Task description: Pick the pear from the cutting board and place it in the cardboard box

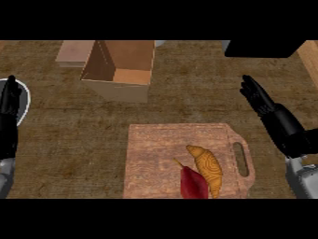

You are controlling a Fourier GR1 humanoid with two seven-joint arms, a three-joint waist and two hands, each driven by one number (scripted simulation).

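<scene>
Pear (193, 183), dark red with a thin stem, lying on its side at the near edge of the cutting board (154, 154), lower end cut off by the view's edge. Pressed right against a tan, ridged piece of food (210, 168) on its right; hard to tell what that one is. Cardboard box (123, 91) well beyond the board, up and to the left, top open.

Right hand (278, 119) to the right of the board, fingers straight and spread apart from the thumb, holding nothing. Left hand (2, 126) resting at the left edge over a grey plate (25, 93), fingers straight, also holding nothing.

Probably light and fairly stiff, but smooth-skinned and rounded, so likely to roll or slip out sideways under a pinch; skin likely to bruise. Best taken across the thicker belly, thumb on one flank and fingers on the other, not by the stem or the narrow neck. Little room on the right flank because of the tan neighbour: worth coming from above and wedging between the two, or nudging the fruit leftward first.
</scene>
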